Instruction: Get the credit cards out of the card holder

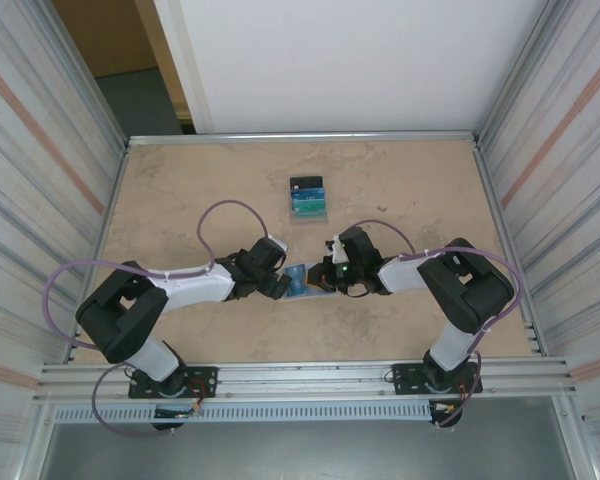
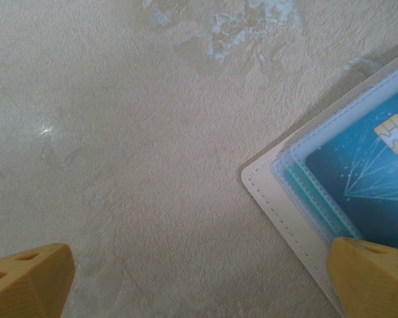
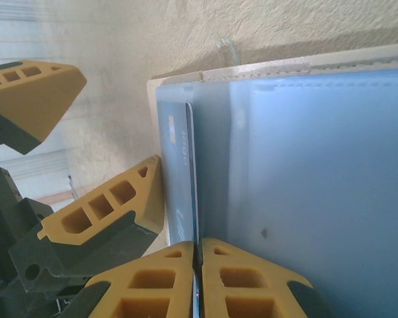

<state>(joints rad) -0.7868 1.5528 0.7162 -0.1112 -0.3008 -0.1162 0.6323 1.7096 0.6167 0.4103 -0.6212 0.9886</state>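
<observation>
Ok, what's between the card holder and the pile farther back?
Only bare table, as the top view shows: nothing lies between the card holder and the pile.

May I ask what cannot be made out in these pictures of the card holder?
- Top view: the left tool and right tool cover most of the card holder; cards inside cannot be counted.
- Left wrist view: the card holder runs off the right edge.
- Right wrist view: the credit card in the right tool shows nearly edge-on; its face is unreadable.
- Top view: the far pile is too small to count.
</observation>
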